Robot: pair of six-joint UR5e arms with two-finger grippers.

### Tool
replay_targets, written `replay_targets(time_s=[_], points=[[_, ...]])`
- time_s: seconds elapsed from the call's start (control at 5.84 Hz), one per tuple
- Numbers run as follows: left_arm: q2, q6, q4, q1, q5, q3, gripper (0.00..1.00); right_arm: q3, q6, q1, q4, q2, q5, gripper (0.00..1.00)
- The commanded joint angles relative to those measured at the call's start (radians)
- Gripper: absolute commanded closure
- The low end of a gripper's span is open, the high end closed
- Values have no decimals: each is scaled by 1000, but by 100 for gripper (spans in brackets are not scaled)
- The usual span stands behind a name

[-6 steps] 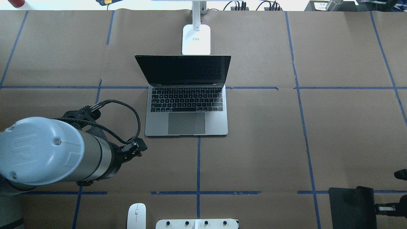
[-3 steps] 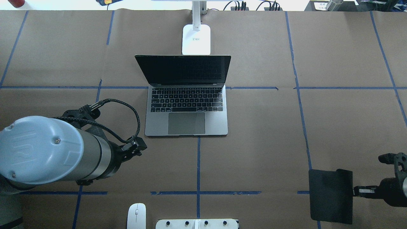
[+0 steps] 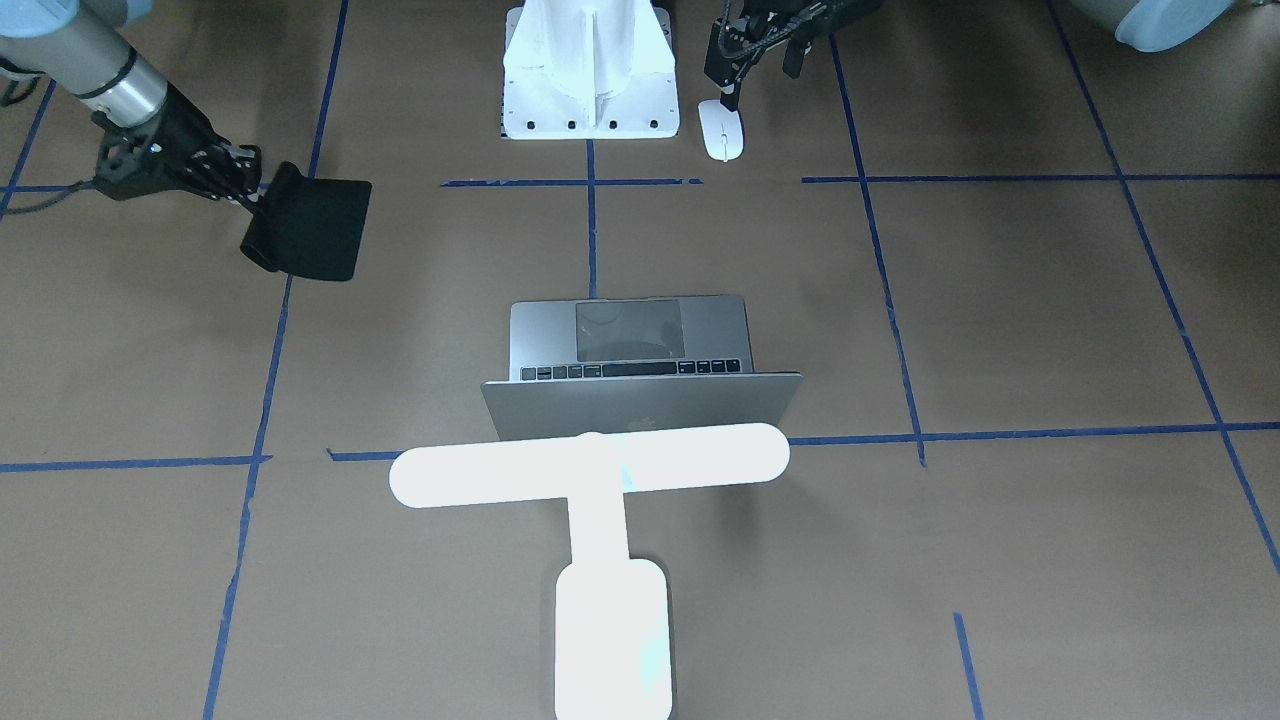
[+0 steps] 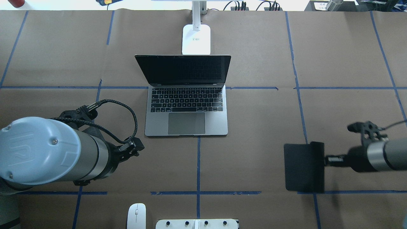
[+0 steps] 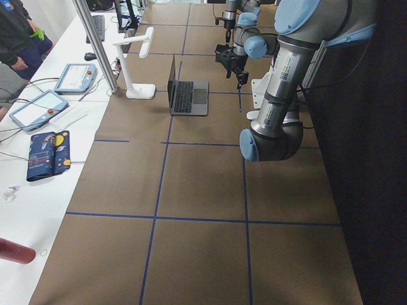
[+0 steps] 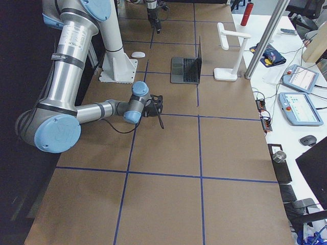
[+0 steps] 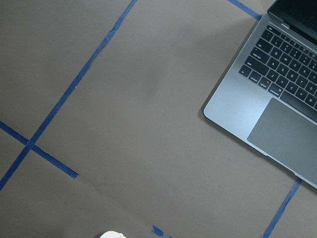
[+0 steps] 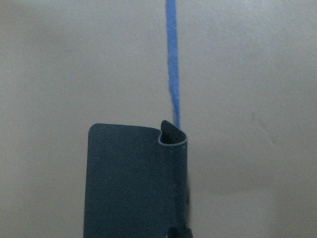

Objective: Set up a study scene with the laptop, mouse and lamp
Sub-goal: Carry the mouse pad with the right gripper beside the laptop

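- The left pincer (image 3: 735, 92) hangs above the worktop (image 4: 254, 143); it is wide open.
- The mouse (image 3: 722, 131) lies near it, toward the robot's base, long axis pointing at the laptop (image 4: 187, 111); the left arm is nearer.
- The right pincer (image 4: 325, 158) clamps the edge of a black mat (image 4: 303, 167).

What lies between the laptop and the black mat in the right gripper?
Nothing: in the overhead view, only bare brown paper separates the laptop from the black mat.

left arm (image 4: 86, 159): silver tube — pale-blue cap, screws | black braided cable (image 4: 135, 116)
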Motion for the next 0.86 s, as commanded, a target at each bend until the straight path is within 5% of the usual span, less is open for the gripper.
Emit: replay_targets(time_s=[0.0, 0.34, 0.69], points=[[1, 0, 0, -5, 0, 1, 0, -8, -72, 82, -241, 210, 46, 100], [1, 2, 0, -11, 0, 1, 0, -21, -176, 106, -582, 472, 40, 100], [1, 21, 0, -11, -1, 1, 0, -182, -194, 107, -611, 602, 33, 100]])
